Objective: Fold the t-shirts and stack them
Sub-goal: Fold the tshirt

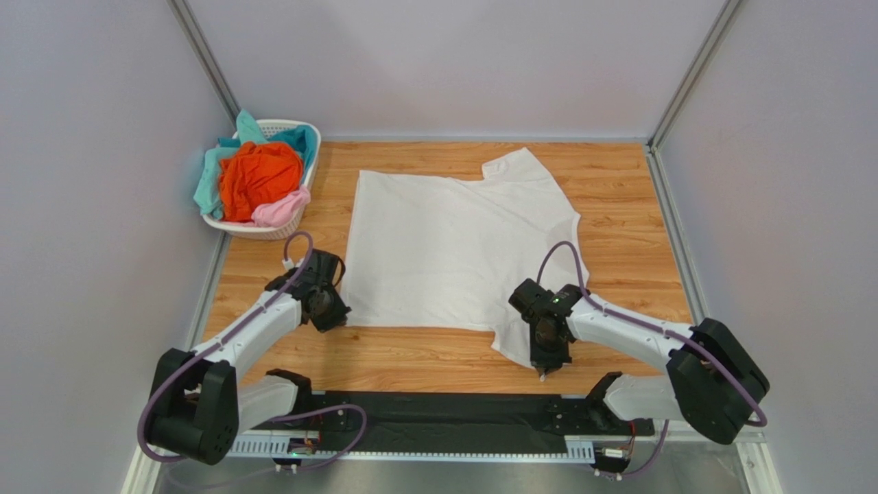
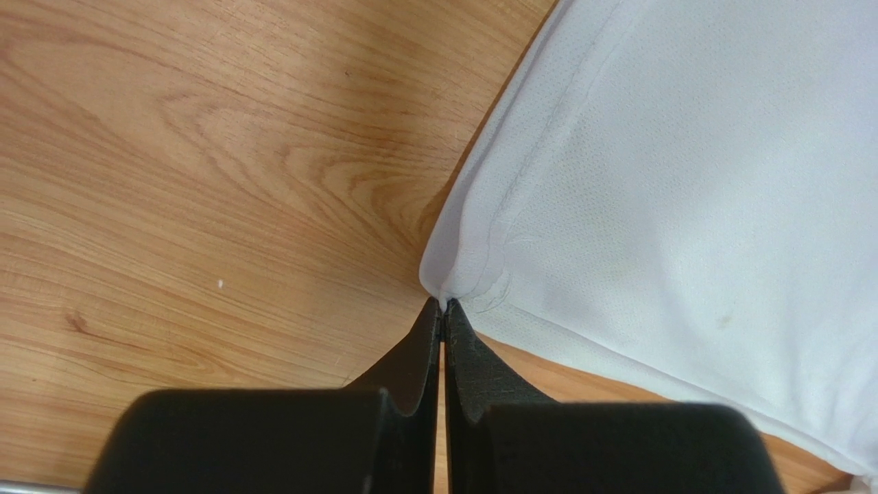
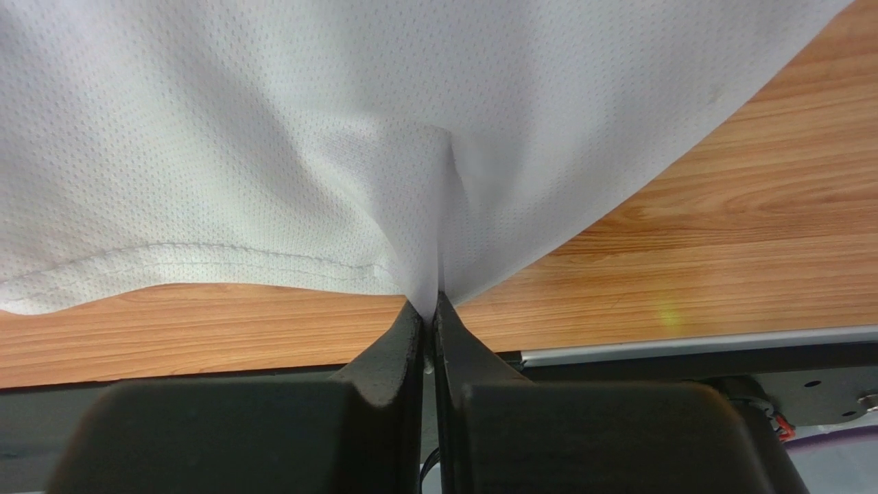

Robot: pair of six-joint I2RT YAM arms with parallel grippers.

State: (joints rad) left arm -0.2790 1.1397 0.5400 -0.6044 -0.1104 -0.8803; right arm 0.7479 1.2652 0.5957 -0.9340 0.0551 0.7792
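The white t-shirt [image 1: 453,242] lies spread on the wooden table, one sleeve at the far right, another at the near right. My left gripper [image 1: 332,312] is shut on its near left corner; in the left wrist view the hem corner [image 2: 453,278] is pinched at the fingertips [image 2: 443,306]. My right gripper [image 1: 544,355] is shut on the near right sleeve; in the right wrist view the cloth [image 3: 309,154] rises in a fold from the closed tips [image 3: 428,304]. Orange [image 1: 258,175], teal [image 1: 216,170] and pale pink [image 1: 280,209] t-shirts lie bunched in the basket.
A white lattice plastic basket [image 1: 306,154] stands at the far left of the table. Grey walls close in the left, right and back sides. The black base rail [image 1: 433,412] runs along the near edge, also visible in the right wrist view [image 3: 701,355].
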